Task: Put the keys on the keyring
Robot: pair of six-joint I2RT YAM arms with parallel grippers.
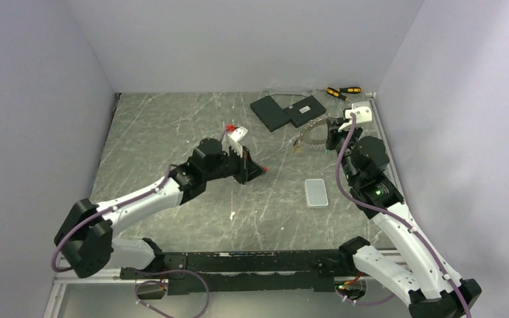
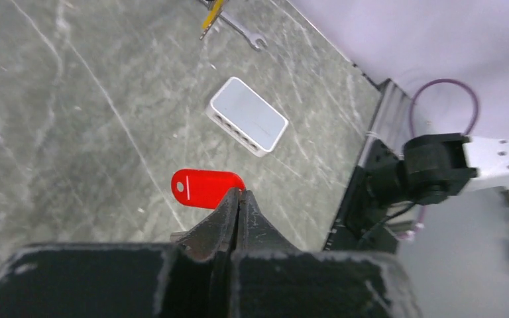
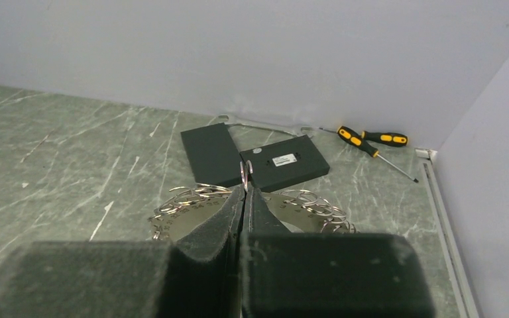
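Red-headed key (image 2: 205,188), judged light, stiff and slick, is pinched by its plastic head in the closed left gripper (image 2: 238,196) above the tabletop (image 2: 73,99); thin, rigid keyring (image 3: 189,213) is clamped at a rim loop by the right gripper (image 3: 244,189).

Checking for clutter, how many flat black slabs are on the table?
2: a plain slab and a labelled slab beside it, near the back wall. None seem hidden.

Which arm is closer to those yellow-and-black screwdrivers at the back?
Right. The right tool, shut on the keyring, sits just in front of the screwdrivers; the left tool, pinching a red key, is mid-table, far to their left.
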